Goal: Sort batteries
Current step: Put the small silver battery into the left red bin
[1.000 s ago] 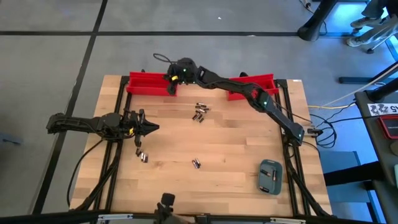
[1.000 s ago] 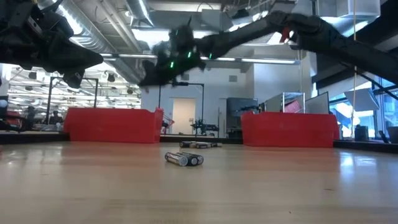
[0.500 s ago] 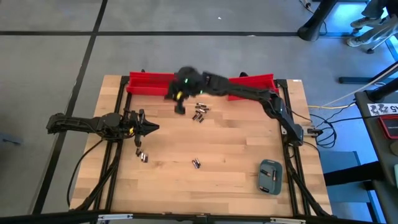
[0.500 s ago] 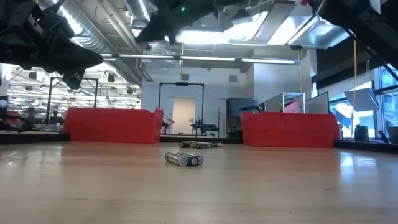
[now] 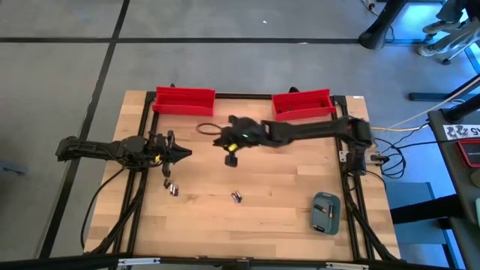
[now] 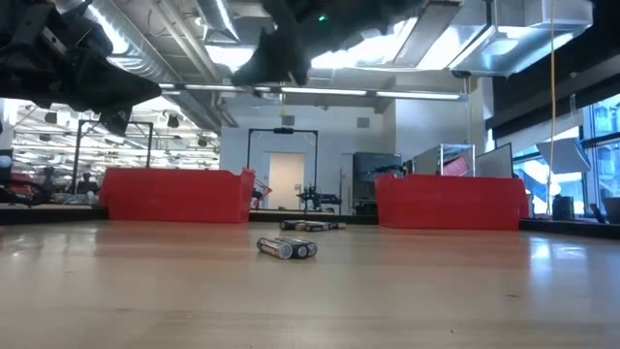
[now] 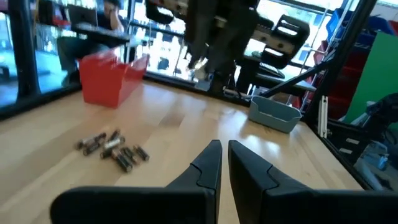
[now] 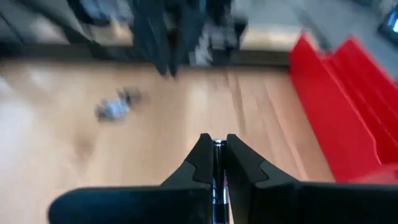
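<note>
Small dark batteries with silvery ends lie loose on the wooden table: a pair [image 5: 172,187] at near left, a small group near the middle, and a cluster [image 7: 115,149] that my right arm covers in the high view. In the low view batteries show in front [image 6: 288,248] and behind [image 6: 310,226]. My right gripper [image 5: 231,159] hangs above the table's middle, fingers close together [image 8: 217,152], pointing toward the left; a thin bright strip shows in the slit. My left gripper [image 5: 186,154] waits at the left, fingers close together [image 7: 224,155], holding nothing.
Two red bins stand at the far edge, left [image 5: 184,100] and right [image 5: 302,103]. A grey-blue case [image 5: 326,212] lies at near right. A black frame rail runs around the table's edges [image 5: 146,127]. A black cable loops beside the right wrist [image 5: 206,128].
My right gripper has swung from above the left red bin's right end toward the near edge and the table's middle, passing over the battery cluster, staying high above the table. The batteries on the table have not moved.
</note>
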You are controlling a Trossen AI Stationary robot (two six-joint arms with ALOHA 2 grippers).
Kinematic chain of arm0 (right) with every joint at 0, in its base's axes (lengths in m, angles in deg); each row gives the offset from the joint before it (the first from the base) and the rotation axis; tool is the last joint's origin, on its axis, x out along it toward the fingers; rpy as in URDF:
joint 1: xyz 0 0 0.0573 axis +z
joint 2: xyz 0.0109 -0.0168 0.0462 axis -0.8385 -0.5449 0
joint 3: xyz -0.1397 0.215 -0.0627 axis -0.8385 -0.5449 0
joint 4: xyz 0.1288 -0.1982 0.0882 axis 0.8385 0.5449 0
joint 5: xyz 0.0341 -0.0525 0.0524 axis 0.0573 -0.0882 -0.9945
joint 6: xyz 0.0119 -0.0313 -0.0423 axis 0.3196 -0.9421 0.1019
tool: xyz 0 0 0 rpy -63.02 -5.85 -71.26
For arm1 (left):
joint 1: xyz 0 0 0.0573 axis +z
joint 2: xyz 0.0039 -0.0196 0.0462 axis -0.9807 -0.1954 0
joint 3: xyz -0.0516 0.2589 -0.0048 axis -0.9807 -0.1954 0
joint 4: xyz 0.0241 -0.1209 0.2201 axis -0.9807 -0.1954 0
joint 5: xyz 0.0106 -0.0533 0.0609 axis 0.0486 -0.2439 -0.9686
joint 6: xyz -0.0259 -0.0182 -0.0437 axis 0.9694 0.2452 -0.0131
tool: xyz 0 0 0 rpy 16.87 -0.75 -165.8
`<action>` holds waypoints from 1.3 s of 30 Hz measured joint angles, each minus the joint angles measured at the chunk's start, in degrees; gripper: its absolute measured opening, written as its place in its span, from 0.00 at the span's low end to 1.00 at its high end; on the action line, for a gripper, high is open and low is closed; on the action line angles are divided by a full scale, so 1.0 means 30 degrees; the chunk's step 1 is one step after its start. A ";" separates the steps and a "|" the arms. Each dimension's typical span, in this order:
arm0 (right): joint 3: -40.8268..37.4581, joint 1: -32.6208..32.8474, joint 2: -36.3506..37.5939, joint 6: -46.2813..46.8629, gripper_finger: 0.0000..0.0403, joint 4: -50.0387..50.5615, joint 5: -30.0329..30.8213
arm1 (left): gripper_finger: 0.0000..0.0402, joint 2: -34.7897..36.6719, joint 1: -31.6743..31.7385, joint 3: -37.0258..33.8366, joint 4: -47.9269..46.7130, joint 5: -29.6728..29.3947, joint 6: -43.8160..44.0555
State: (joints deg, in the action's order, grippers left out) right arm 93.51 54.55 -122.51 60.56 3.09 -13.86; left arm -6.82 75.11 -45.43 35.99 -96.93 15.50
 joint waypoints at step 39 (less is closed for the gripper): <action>-0.9347 0.1821 0.0802 0.3045 0.04 -2.1240 -0.0111 | 0.52 -2.3264 -0.0055 0.5837 1.9789 0.1918 -0.4825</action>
State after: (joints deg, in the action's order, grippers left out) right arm 65.47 60.01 -120.10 69.70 -60.63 -14.19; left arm -76.61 74.94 -27.92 95.36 -91.18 1.03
